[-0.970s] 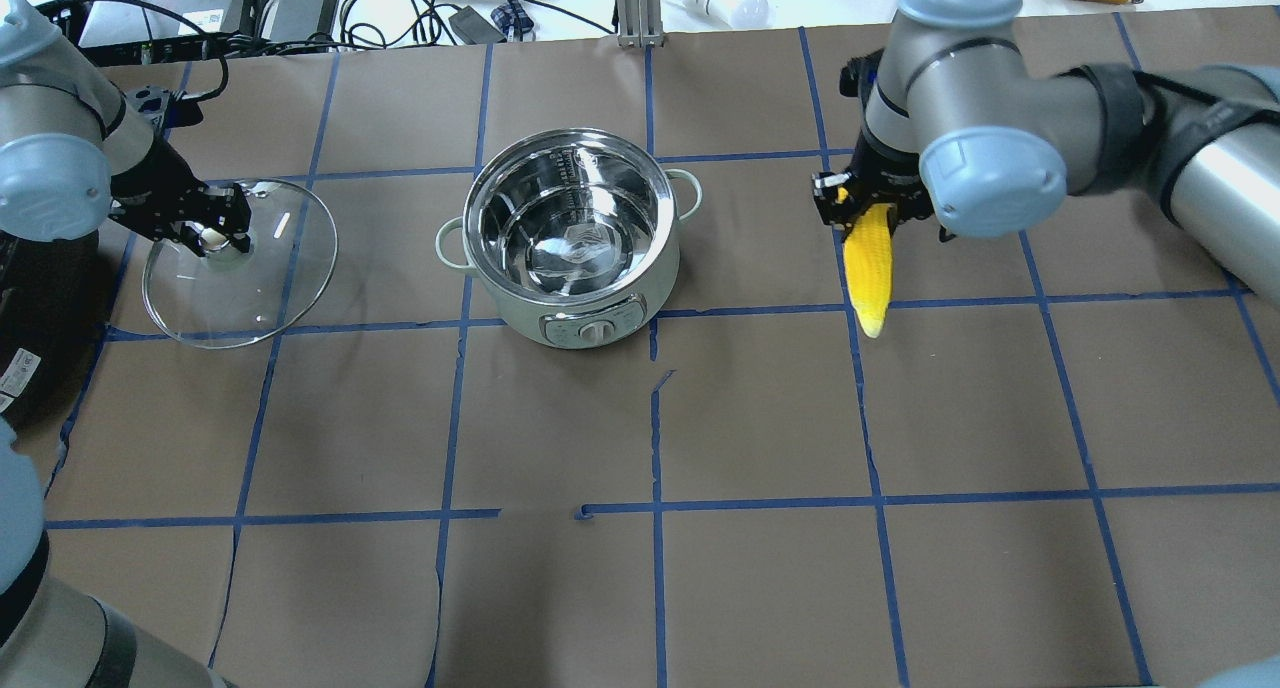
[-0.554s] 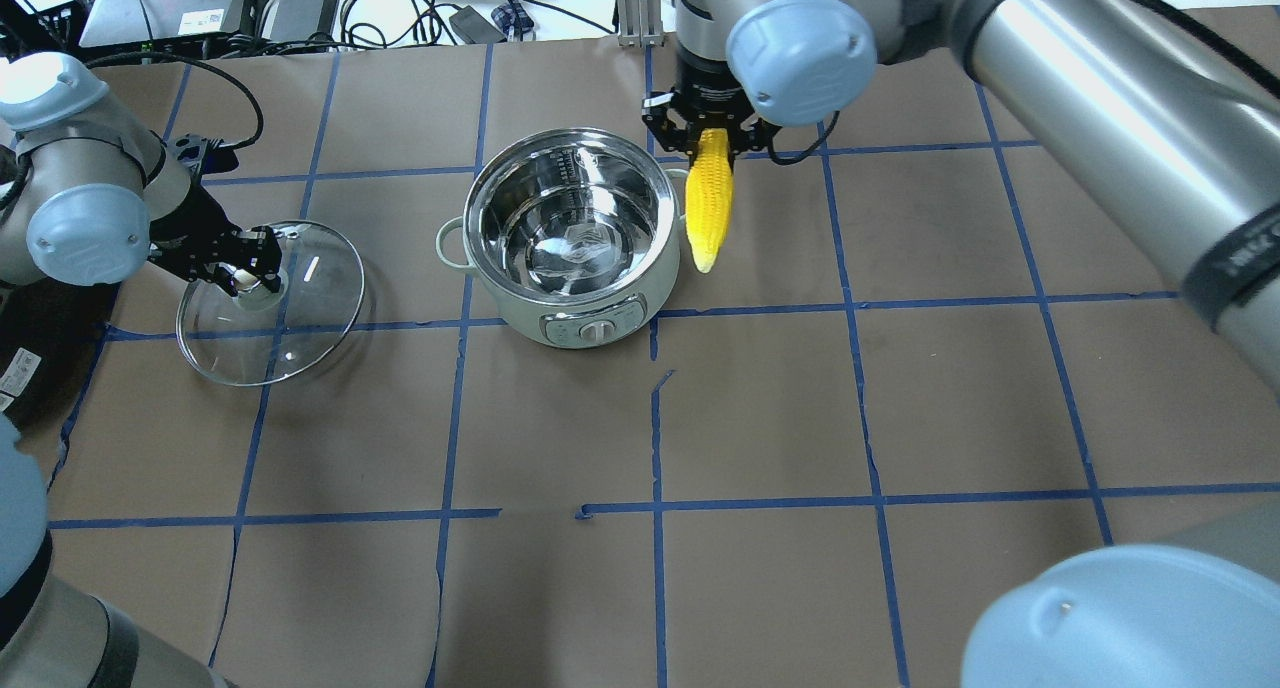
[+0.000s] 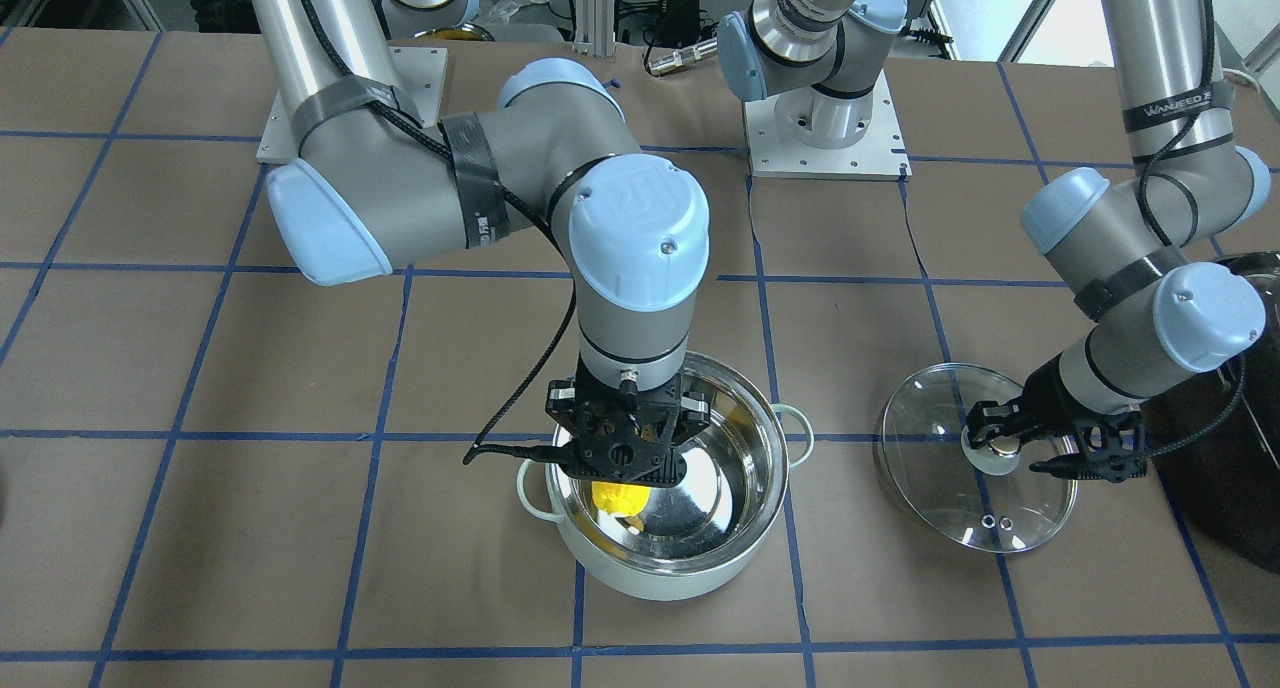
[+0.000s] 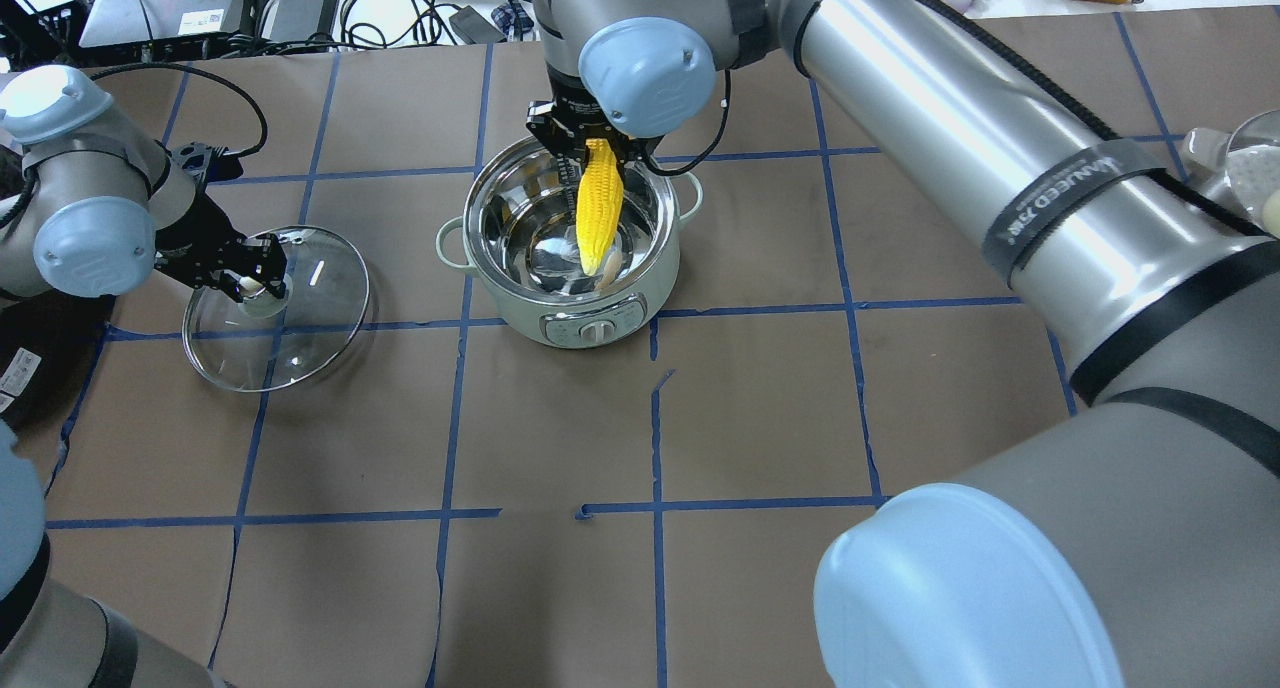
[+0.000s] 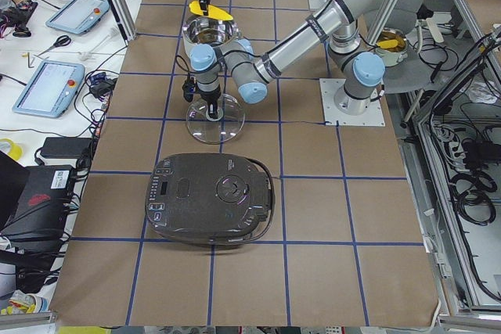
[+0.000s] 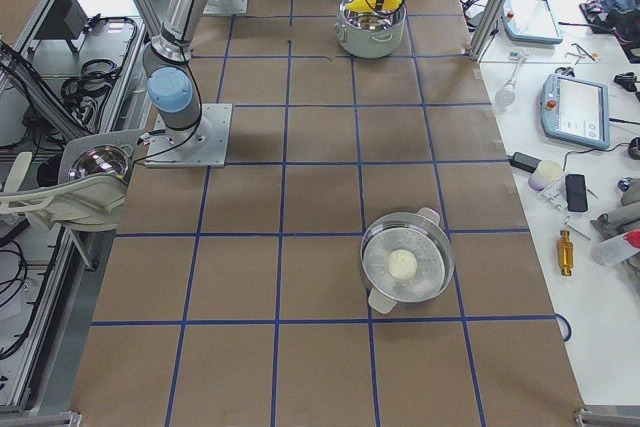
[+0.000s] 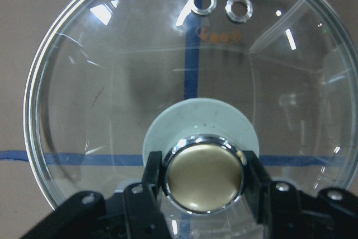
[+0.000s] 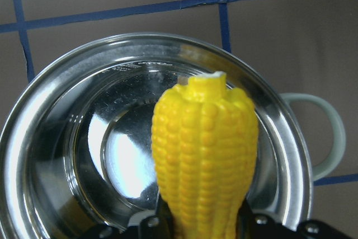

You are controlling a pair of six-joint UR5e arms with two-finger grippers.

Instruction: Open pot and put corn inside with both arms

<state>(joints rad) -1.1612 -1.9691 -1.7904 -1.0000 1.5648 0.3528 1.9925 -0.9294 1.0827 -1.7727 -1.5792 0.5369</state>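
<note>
Brown gridded table paper point(image 4: 760, 408) carries your open pot point(image 4: 500, 306); above it the right gripper point(image 4: 592, 146) clamps the corn point(image 4: 598, 208) tip-down, while the left gripper point(image 4: 252, 280) pinches the lid point(image 4: 315, 333) knob point(image 7: 202, 176) to the pot's left.

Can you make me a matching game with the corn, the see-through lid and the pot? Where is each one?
Things: 1 corn; 2 lid; 3 pot.
Places: A on the table, open, shiny inside; B hanging point-down over the pot, in the right arm's jaws; C beside the pot, knob in the left arm's jaws.
Pairs: 1-B; 2-C; 3-A.
</note>
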